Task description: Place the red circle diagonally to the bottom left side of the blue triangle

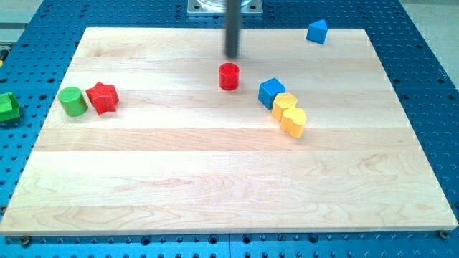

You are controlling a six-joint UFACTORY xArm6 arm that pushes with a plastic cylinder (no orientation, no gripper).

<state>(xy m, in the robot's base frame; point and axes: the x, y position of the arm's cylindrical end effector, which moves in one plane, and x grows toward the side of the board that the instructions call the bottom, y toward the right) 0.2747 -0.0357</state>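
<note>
The red circle (229, 76) stands on the wooden board a little above the middle. The blue triangle (317, 31) sits at the board's top right edge, far up and right of the red circle. My tip (232, 56) is just above the red circle in the view, a small gap apart from it. The rod runs straight up to the view's top.
A blue cube (271, 92) lies right of the red circle, with two yellow blocks (290, 115) touching below it. A green cylinder (72, 101) and a red star (102, 97) sit at the left. A green block (7, 107) lies off the board (215, 186) at the left.
</note>
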